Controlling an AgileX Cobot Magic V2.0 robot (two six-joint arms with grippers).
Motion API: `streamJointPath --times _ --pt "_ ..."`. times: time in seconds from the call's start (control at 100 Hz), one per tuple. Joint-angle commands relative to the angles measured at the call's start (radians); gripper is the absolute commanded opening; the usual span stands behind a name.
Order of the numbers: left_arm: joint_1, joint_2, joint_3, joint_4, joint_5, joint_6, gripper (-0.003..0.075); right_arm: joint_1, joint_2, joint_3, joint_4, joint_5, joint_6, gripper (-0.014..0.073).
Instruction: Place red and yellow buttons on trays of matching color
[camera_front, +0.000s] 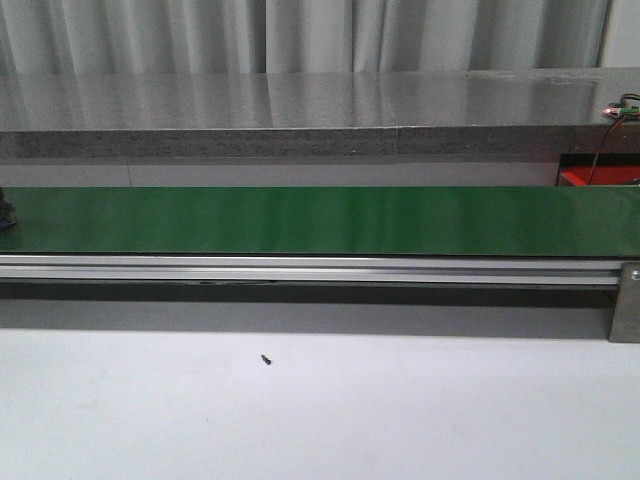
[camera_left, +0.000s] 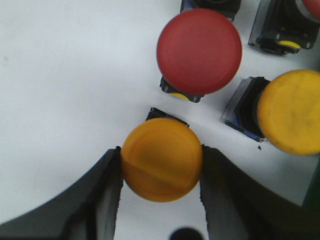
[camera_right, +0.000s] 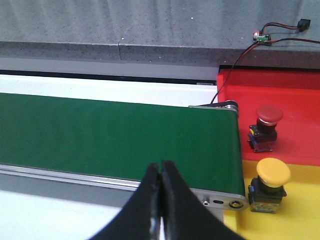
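Observation:
In the left wrist view my left gripper (camera_left: 161, 152) is shut on a yellow button (camera_left: 162, 165), its dark fingers (camera_left: 107, 185) pressing both sides of the round cap above the white table. Beside it stand a red button (camera_left: 199, 51) and another yellow button (camera_left: 290, 111). In the right wrist view my right gripper (camera_right: 160, 167) is shut with nothing in it, over the near rail of the green belt (camera_right: 115, 135). Past the belt's end, a red button (camera_right: 267, 120) stands on the red tray (camera_right: 295, 95) and a yellow button (camera_right: 271, 175) on the yellow tray (camera_right: 300, 220). Neither gripper shows in the front view.
The green conveyor belt (camera_front: 320, 220) runs across the front view with an aluminium rail (camera_front: 300, 268) along its near side and a grey ledge (camera_front: 300, 115) behind. A corner of the red tray (camera_front: 598, 178) shows at the right. More button bodies (camera_left: 280, 25) crowd the left gripper's far side.

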Motion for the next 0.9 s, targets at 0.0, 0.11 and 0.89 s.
streamJointPath --times 0.0,0.11,0.89 --pt "0.011 -0.047 -0.029 -0.002 -0.022 -0.015 0.0239 -0.001 0.002 -0.027 0.012 -0.075 -0.001 -0.0122" --pt "0.023 -0.065 -0.029 -0.002 -0.011 -0.026 0.0239 -0.001 0.002 -0.027 0.012 -0.075 -0.001 -0.0122" --pt "-0.054 -0.275 -0.036 -0.115 0.047 -0.015 0.0239 -0.001 0.002 -0.027 0.012 -0.065 -0.001 -0.0122"
